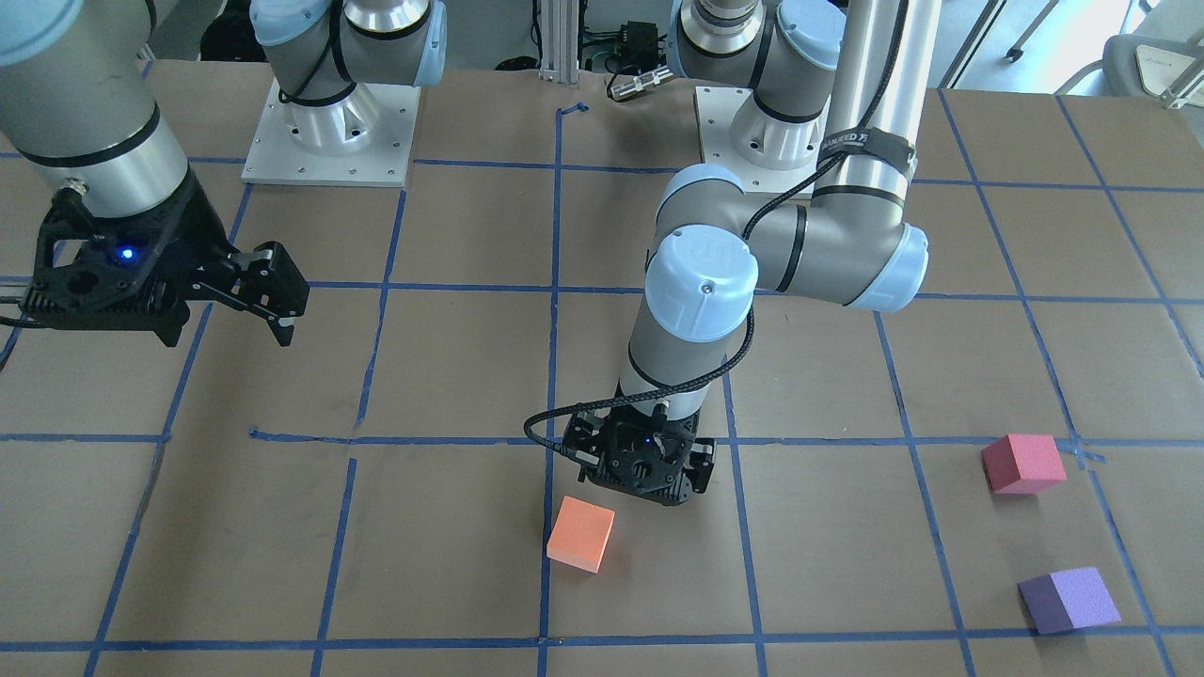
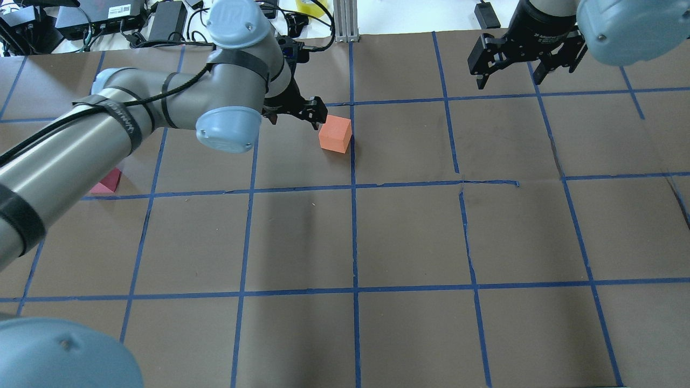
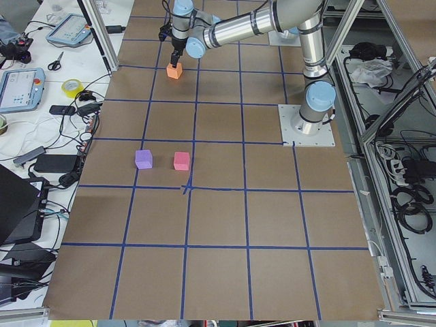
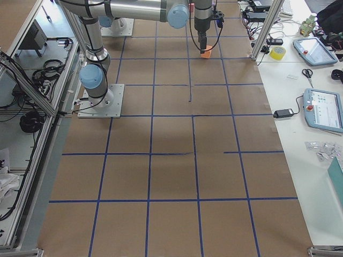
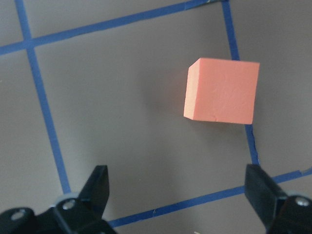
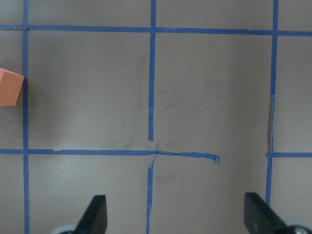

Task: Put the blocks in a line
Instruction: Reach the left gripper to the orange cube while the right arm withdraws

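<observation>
The left tool (image 5: 176, 187) is hanging well above the worktop (image 2: 409, 237) with its jaws spread wide and nothing between them. The orange block (image 5: 222, 91) is sitting flat on the worktop just ahead of the fingertips, not centred in the gap but shifted toward one finger, and turned slightly against the line of the jaws. The pinkish-red block (image 1: 1023, 463) and the purple block (image 1: 1069, 599) are lying well off to the side of this tool, near each other but not touching. No line is forming yet among the three.

The right tool (image 6: 175, 209) is also hanging with its fingers wide apart and empty, well away from all the blocks. Only a corner of the orange block is showing at the edge of its wrist view.

The main risk, as I judge it, is coming from that offset. If the left tool is lowered without being moved forward and centred first, one finger is likely to come down on the block's top or edge, denting the foam or tipping it. Closing off-centre would drag the light cube sideways and twist it before the second finger meets it. A skewed grip would then be carried into the placing, leaving the block crooked in the line.
</observation>
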Motion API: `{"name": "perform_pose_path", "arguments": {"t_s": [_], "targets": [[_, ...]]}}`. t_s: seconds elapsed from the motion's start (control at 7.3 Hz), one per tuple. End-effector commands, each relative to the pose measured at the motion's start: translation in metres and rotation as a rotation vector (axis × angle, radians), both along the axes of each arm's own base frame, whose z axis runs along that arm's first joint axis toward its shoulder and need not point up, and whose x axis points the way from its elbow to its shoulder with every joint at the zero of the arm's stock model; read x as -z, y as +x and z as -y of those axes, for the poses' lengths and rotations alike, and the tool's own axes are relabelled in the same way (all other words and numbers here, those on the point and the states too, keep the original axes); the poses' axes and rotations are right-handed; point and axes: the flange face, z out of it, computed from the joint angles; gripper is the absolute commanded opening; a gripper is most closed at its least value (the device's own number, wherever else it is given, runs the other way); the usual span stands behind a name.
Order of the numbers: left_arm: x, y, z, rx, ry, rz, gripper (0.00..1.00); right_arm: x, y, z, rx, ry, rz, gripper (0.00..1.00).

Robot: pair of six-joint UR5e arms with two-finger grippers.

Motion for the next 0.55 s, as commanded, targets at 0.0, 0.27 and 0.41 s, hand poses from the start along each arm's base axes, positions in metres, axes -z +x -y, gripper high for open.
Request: {"name": "perform_pose_path", "arguments": {"t_s": [0.0,0.27,0.41], "targets": [[0.036,-0.011,0.015,0.017,-0.039,-0.037,1.00,-0.014,0.007,-0.024,-0.001,0.012,0.013,1.00],[0.060,-0.015,0.018,-0.010,-0.011,-0.053,1.00,-0.009,0.025,-0.045,-0.035,0.024,0.013,1.00],[0.073,-0.020,0.017,-0.043,0.022,-0.103,1.00,-0.011,0.034,-0.052,-0.053,0.032,0.011,1.00]]}}
